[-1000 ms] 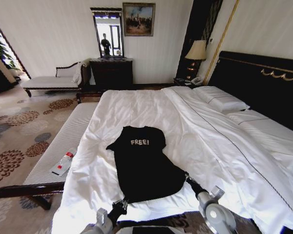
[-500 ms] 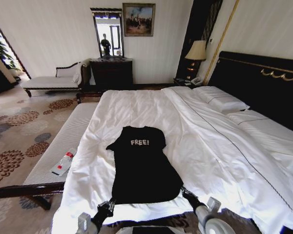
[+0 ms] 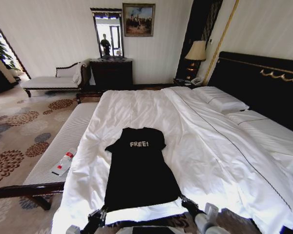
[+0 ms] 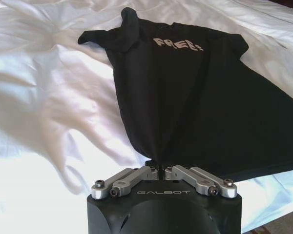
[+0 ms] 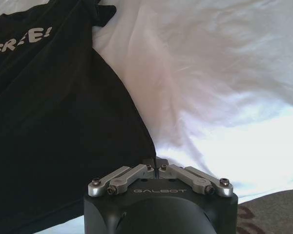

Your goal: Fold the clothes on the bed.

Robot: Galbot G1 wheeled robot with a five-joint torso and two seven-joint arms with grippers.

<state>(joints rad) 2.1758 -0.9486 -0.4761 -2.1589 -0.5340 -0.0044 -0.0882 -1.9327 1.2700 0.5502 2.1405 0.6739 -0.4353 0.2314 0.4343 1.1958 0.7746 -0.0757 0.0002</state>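
The clothes are one black T-shirt (image 3: 140,170) with white "FREE!" lettering, lying flat and stretched lengthwise on the white duvet of the bed (image 3: 210,146), hem toward me. My left gripper (image 3: 103,211) is shut on the hem's left corner at the bed's near edge. My right gripper (image 3: 182,200) is shut on the hem's right corner. In the left wrist view the T-shirt (image 4: 185,97) rises in a pinched fold from the left gripper (image 4: 160,168). In the right wrist view the T-shirt (image 5: 53,126) runs into the shut right gripper (image 5: 155,163).
A narrow white-cushioned bench (image 3: 58,146) runs along the bed's left side with a plastic bottle (image 3: 63,162) on it. Pillows (image 3: 219,100) and a dark headboard (image 3: 263,87) lie to the right. A chaise (image 3: 51,80), dresser (image 3: 111,72) and patterned carpet (image 3: 14,141) lie beyond.
Both grippers have pulled back toward me and lower in the picture, dragging the shirt's hem toward the bed's near edge. The shirt now lies longer and flatter.
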